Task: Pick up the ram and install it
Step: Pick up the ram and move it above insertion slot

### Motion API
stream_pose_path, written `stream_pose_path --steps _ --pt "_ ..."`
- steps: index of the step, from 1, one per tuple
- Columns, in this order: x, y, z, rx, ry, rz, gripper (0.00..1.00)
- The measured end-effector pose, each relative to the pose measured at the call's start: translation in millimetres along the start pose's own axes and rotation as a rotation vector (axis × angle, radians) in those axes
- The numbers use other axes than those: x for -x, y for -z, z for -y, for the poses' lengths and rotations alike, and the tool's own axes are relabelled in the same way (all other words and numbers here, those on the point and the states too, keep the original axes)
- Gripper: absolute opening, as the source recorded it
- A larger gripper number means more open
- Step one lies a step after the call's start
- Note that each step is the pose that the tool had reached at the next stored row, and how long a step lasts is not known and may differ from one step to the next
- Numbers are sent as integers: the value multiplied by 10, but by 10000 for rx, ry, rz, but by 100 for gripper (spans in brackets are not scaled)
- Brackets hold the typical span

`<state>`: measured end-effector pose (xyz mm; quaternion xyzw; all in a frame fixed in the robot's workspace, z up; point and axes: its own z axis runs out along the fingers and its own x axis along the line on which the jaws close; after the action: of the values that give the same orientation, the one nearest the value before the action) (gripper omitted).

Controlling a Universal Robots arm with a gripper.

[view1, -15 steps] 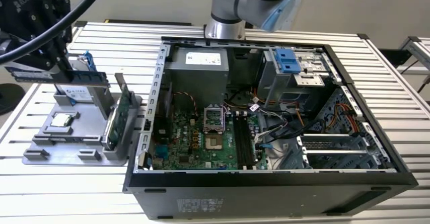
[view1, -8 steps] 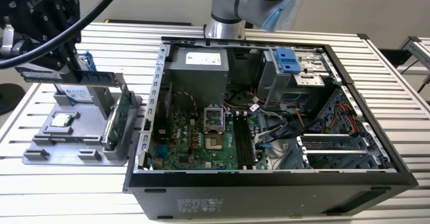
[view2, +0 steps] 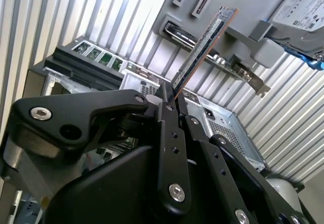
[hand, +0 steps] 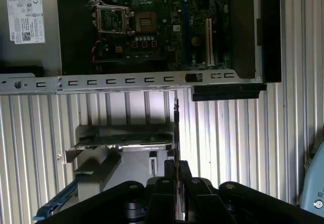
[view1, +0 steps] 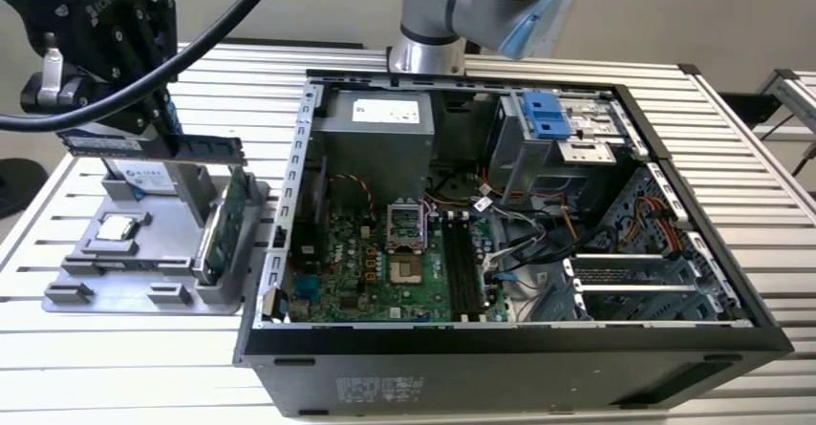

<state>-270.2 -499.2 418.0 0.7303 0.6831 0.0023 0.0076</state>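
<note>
Right up against the lens in the second wrist view is the pincer (view2: 169, 95), clamped tight on the ram (view2: 202, 44) across its flat faces, so the board sticks out edge-on past the tips. My guess is that keeps one long edge free for seating. In the exterior view it hangs level above the grey holder tray (view1: 128, 291) on the tabletop (view1: 128, 349), beside the open computer case (view1: 510, 368). It's not yet over the memory slots (view1: 461, 267) on the motherboard (view1: 370, 263).
</note>
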Motion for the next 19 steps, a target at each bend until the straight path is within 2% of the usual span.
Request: stream_pose_path --steps 19 --pt "-21 -4 -316 0 0 0 0"
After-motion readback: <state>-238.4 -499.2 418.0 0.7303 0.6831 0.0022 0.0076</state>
